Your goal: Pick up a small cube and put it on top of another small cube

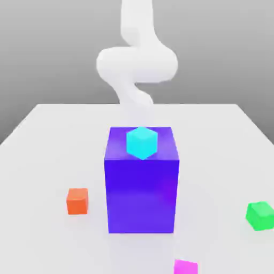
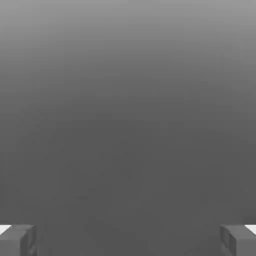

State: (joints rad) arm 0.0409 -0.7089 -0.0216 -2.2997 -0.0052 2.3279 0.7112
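Note:
The small magenta-pink cube (image 1: 185,267) lies on the white table at the front edge of the exterior view, partly cut off. The small green cube (image 1: 260,215) rests toward the exterior view's right, well apart from the magenta one. My white arm (image 1: 136,64) rises behind the big blue-purple block, far from both cubes. In the hand view my gripper (image 2: 128,241) is open, its two grey fingertips (image 2: 17,241) set wide apart with nothing between them and only plain grey beyond.
A big blue-purple block (image 1: 142,182) stands mid-table with a small cyan cube (image 1: 142,142) on top. A small orange cube (image 1: 77,201) sits to the exterior view's left of the block. The white table (image 1: 48,155) stretches around them.

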